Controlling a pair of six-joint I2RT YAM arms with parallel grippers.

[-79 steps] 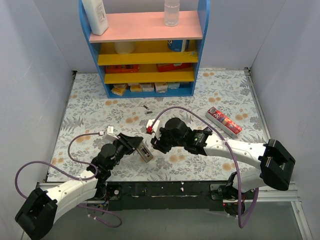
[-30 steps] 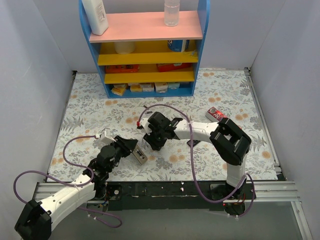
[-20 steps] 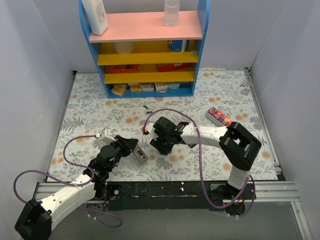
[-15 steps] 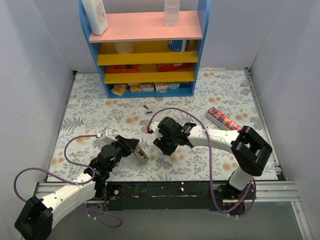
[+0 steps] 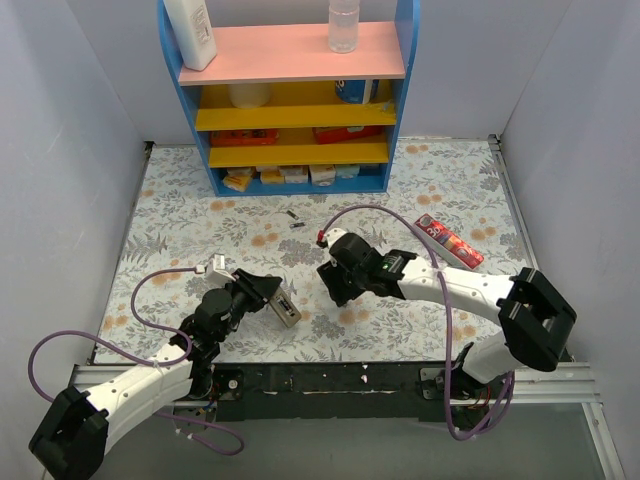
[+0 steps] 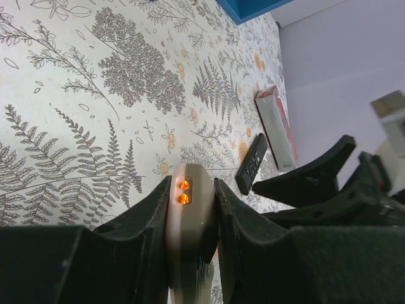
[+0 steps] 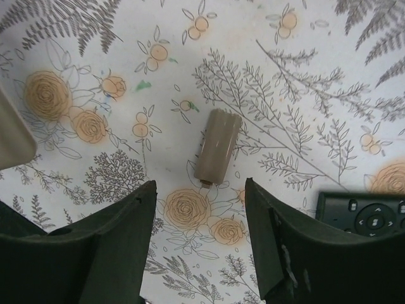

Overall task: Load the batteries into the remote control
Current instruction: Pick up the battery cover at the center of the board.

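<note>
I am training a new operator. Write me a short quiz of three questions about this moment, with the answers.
1. True or false: the left gripper is shut on the remote.
2. Which thing lies below the open right gripper? A. the grey cover B. a battery C. a bottle
3. Fill in: the batteries lie between the two arms and the blue ___.
Key: 1 true; 2 A; 3 shelf.
</note>
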